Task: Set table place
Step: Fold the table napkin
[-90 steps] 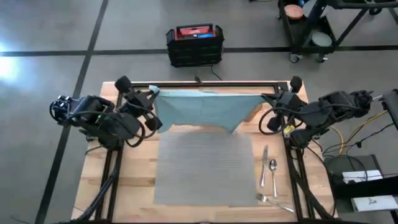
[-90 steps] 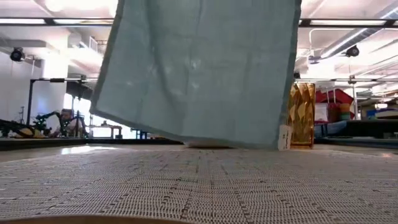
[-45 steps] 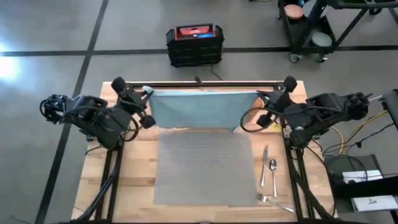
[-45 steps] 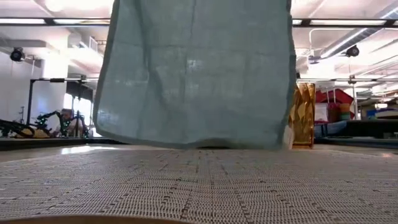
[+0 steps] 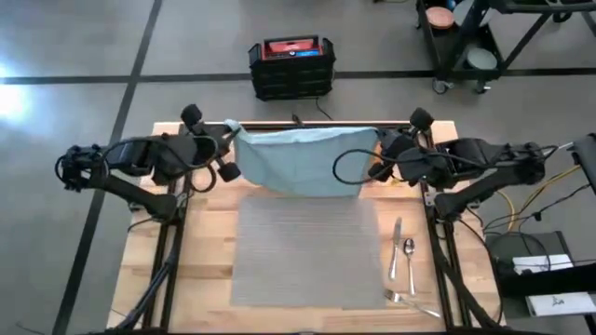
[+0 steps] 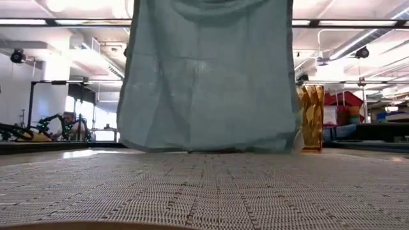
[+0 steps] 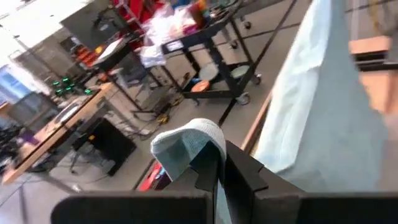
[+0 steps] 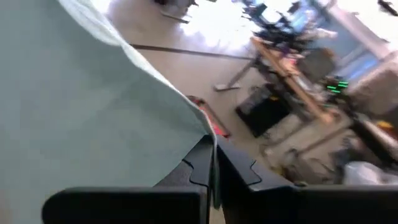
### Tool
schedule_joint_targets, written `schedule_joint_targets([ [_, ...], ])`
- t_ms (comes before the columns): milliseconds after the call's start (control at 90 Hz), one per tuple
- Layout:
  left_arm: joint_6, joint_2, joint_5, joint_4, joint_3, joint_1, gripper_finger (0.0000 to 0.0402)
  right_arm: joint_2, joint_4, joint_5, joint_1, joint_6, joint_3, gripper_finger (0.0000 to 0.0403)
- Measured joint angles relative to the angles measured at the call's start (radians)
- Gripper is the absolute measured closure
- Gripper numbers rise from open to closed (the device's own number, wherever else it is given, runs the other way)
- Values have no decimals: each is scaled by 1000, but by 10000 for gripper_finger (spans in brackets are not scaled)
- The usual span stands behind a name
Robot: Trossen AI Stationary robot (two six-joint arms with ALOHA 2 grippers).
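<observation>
Teal napkin (image 5: pixel 300 158) pinched above placemat (image 5: pixel 307 251)

A robotics lab or workshop hall. Around the table (image 5: pixel 205 270) lies a bare grey concrete floor (image 5: pixel 74 56) marked with dark lines. Beyond the table's far edge sits a black crate with a red top (image 5: pixel 291 65), and a wheeled cart (image 5: pixel 466 37) stands further off. Past the table, long ceiling strip lights (image 6: pixel 57 22), workbenches (image 7: pixel 56 134) with equipment and another robot arm (image 6: pixel 22 131).

Napkin (image 5: pixel 300 158) hangs behind placemat (image 5: pixel 307 251); cutlery (image 5: pixel 402 265) lies right.
</observation>
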Motion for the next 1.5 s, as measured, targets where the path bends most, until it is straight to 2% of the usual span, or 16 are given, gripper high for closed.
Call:
schedule_joint_targets([
  [178, -200, -3, 85, -101, -2, -145, 402, 10, -2, -172, 111, 103, 0, 403],
  [289, -333, 19, 95, -139, -28, -262, 402, 44, -17, -240, 197, 182, 0, 403],
  [444, -527, 49, 130, -140, -94, -431, 402, 109, -105, -265, 337, 349, -2, 403],
  [589, -733, 93, 138, -139, -170, -570, 402, 195, -104, -268, 460, 480, -32, 403],
  [800, -1042, 191, 204, -112, -278, -698, 402, 374, -100, -270, 580, 708, -75, 403],
  [978, -1182, 305, 290, 15, -348, -758, 402, 571, -87, -298, 634, 847, -79, 403],
  [1200, -1248, 456, 420, 150, -361, -779, 402, 783, 27, -431, 654, 920, -78, 403],
  [1300, -1284, 509, 512, 194, -360, -778, 402, 838, 70, -498, 655, 921, -70, 403],
  [1500, -1394, 600, 647, 250, -360, -788, 402, 864, 119, -538, 655, 921, -67, 403],
])
